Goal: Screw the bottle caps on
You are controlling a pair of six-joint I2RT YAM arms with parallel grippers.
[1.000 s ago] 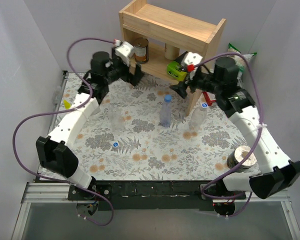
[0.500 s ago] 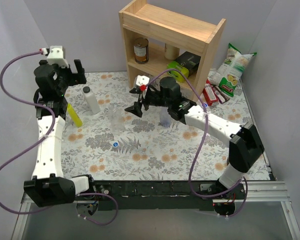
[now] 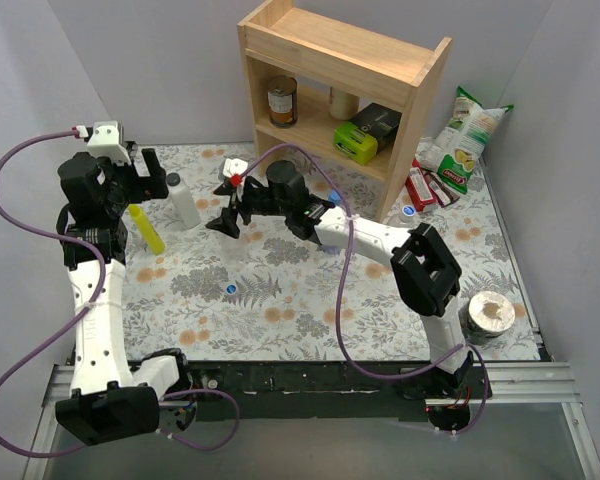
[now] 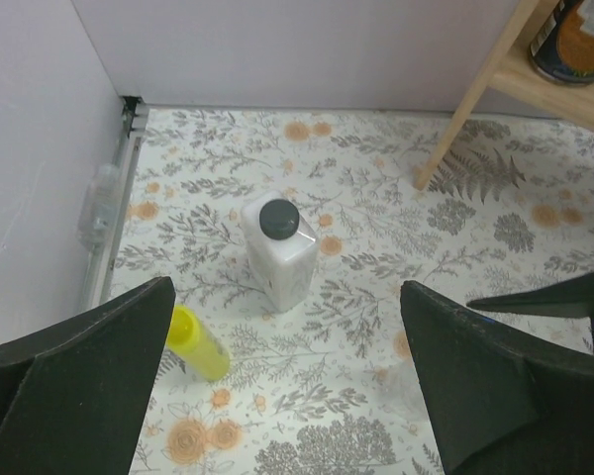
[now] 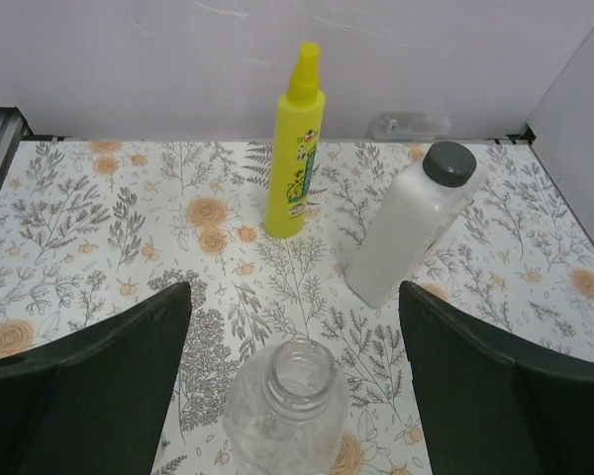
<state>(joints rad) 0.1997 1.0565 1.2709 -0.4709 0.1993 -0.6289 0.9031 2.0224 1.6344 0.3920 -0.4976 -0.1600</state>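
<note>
Currently, the left end effector point(image 4: 287, 283) is hovering wide open and empty, facing the white bottle point(image 4: 280, 252). 1 blue bottle cap point(image 3: 232, 289) is lying loose on the table point(image 3: 310, 300), near an uncapped clear bottle point(image 5: 292, 401). The right end effector point(image 5: 295, 287) is hanging wide open over that bottle's bare neck, gripping nothing. Hazard: an off-centre closure is likely to tip or crush the light bottle.

The top external camera looks steeply down from above and behind the arm bases, taking in the whole table point(image 3: 310, 295) and the wooden shelf point(image 3: 350, 50) at its far edge. The left wrist camera sits high, tilted down toward the far-left corner. The right wrist camera sits low, close over a clear bottle point(image 5: 285, 406), facing the left wall. All three views share the white bottle point(image 3: 185, 203) and the yellow squeeze bottle point(image 3: 147, 230).
</note>
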